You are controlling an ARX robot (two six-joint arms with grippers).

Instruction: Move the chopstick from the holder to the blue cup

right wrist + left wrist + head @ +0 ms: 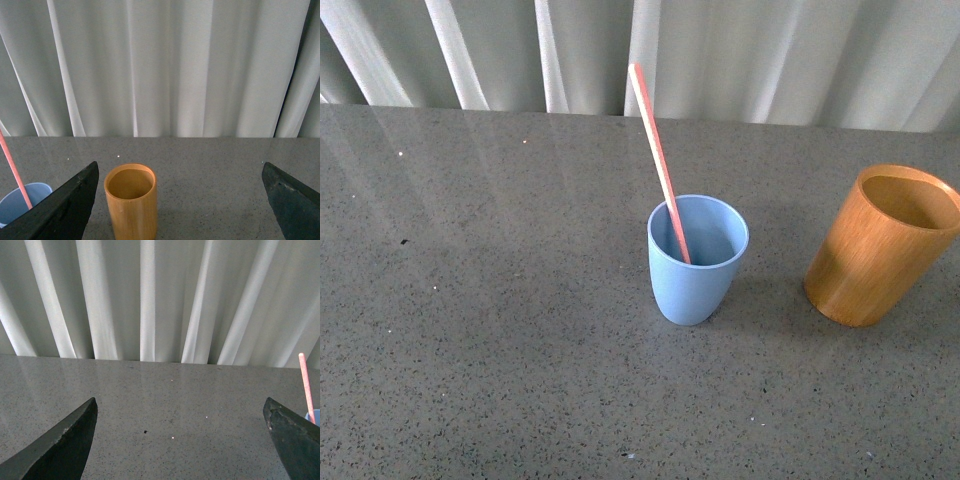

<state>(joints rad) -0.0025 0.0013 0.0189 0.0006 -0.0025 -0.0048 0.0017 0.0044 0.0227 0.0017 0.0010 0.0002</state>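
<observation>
The pink-red chopstick stands in the light blue cup at the table's middle, leaning back and to the left. The orange-brown wooden holder stands empty to the cup's right. Neither gripper shows in the front view. My left gripper is open over bare table, with the chopstick and a sliver of the cup at the edge. My right gripper is open, well back from the holder; the cup and chopstick show beside it.
The grey speckled table runs back to a white pleated curtain.
</observation>
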